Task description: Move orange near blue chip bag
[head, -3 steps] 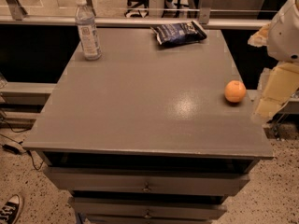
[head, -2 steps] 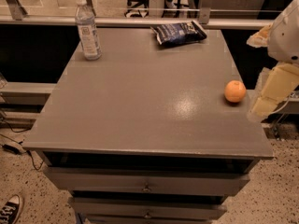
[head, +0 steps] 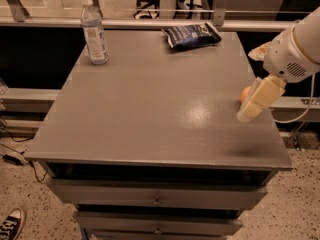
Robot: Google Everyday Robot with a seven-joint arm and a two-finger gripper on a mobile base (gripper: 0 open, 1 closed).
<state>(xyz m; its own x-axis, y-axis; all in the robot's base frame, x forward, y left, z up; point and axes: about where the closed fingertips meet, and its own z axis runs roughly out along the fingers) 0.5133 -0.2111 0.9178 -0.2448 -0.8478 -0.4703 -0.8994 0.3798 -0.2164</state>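
Note:
The orange [head: 244,94] sits near the right edge of the grey table [head: 150,109]. Only a sliver of it shows, because my gripper [head: 256,100] is in front of it and covers most of it. The gripper reaches in from the right on a white arm [head: 295,54] and hangs low over the table. The blue chip bag [head: 192,35] lies flat at the far edge of the table, right of centre, well beyond the orange.
A clear plastic water bottle [head: 94,31] stands upright at the far left corner. A metal rail [head: 150,23] runs behind the table. Drawers [head: 157,199] are below the front edge. A shoe [head: 10,225] is on the floor at the lower left.
My gripper has moved left, from beside the orange to in front of it, and now hides most of the fruit. The orange, bag and bottle have not moved.

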